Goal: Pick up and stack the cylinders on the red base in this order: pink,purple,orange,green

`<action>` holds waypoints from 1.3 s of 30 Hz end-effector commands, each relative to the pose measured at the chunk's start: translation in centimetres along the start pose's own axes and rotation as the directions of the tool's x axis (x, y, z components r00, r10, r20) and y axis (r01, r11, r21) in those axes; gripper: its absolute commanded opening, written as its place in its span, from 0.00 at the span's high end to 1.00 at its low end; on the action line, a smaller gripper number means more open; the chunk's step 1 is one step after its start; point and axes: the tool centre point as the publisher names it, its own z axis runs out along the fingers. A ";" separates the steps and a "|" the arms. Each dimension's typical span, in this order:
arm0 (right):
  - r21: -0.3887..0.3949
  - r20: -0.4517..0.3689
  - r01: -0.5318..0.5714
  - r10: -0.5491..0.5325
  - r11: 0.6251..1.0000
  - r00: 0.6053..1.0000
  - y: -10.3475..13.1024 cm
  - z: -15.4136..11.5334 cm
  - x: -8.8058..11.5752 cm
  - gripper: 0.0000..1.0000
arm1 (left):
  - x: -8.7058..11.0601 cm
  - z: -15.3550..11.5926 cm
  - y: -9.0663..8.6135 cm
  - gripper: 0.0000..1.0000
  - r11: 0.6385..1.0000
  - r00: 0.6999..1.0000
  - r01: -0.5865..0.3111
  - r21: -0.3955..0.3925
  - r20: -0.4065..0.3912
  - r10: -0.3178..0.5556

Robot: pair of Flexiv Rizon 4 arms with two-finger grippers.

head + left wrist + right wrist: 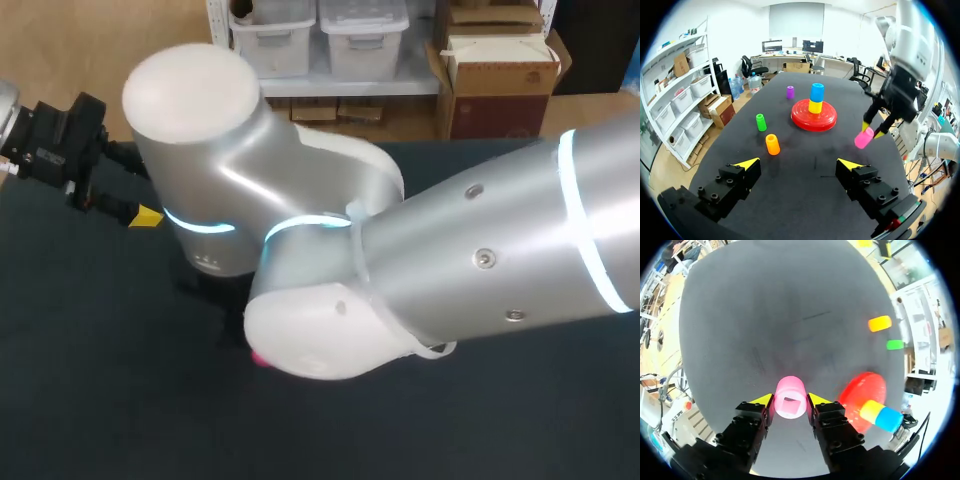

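Grips pink cylinder (790,392) in right gripper (790,402), fingers clenched, lifted beside red base (860,387), likely to clear yellow-blue stack (815,98) already there; holds left gripper (798,163) splayed, empty, well apart.

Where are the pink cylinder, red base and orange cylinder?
pink cylinder (790,397): right wrist view, its end face.
red base (801,118): left wrist view, bare part of its disc.
orange cylinder (772,144): left wrist view, side wall.
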 end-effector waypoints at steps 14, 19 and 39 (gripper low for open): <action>-0.029 0.062 -0.110 0.112 0.993 0.992 -12.1 -7.7 6.3 1.00 | 0.1 0.0 -0.1 0.00 1.000 1.000 -0.002 -0.005 0.003 0.002; -0.027 0.031 -0.107 0.107 0.994 0.994 -15.8 -8.7 8.4 1.00 | 0.1 0.0 -0.1 0.00 1.000 1.000 -0.002 -0.005 0.003 0.002; -0.067 0.022 0.069 -0.068 0.995 0.997 -20.7 -6.6 7.7 1.00 | 0.1 0.0 -0.1 0.00 1.000 1.000 -0.002 -0.005 0.003 0.002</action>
